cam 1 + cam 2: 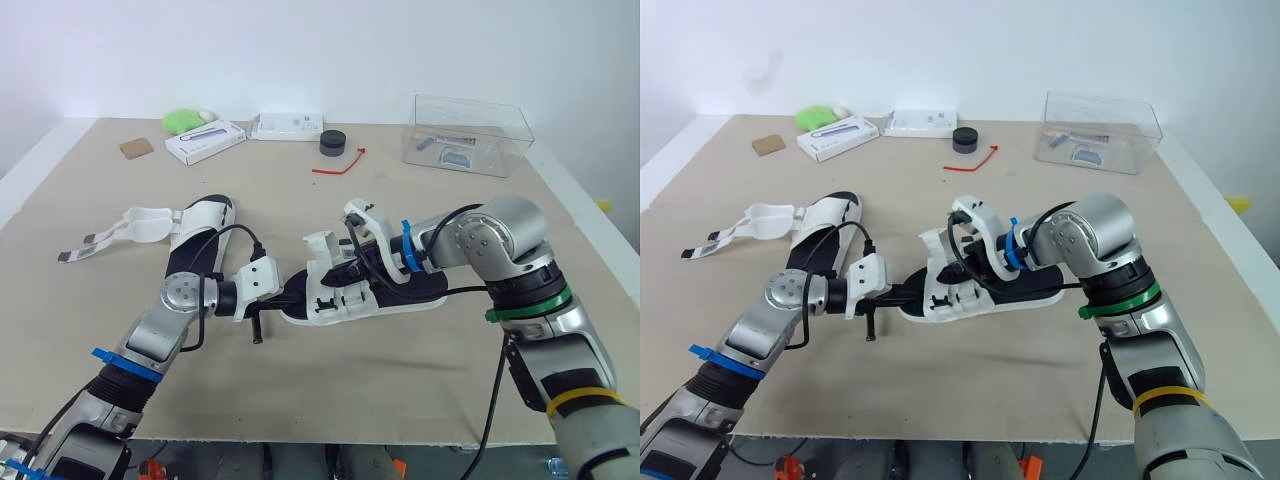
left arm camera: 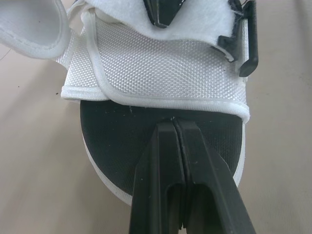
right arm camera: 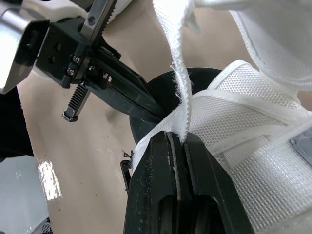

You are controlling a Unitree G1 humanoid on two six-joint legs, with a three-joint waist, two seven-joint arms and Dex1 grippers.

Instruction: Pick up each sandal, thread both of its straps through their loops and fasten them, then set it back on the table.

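The right gripper [image 3: 178, 139] is clamped on a loose strap [image 3: 178, 83] of the sandal [image 1: 335, 300] near the middle of the table [image 1: 400, 390], its length running toward the left edge, where the left gripper [image 2: 173, 124], fingers together, meets its toe end, leaving the right arm nearer the straps.
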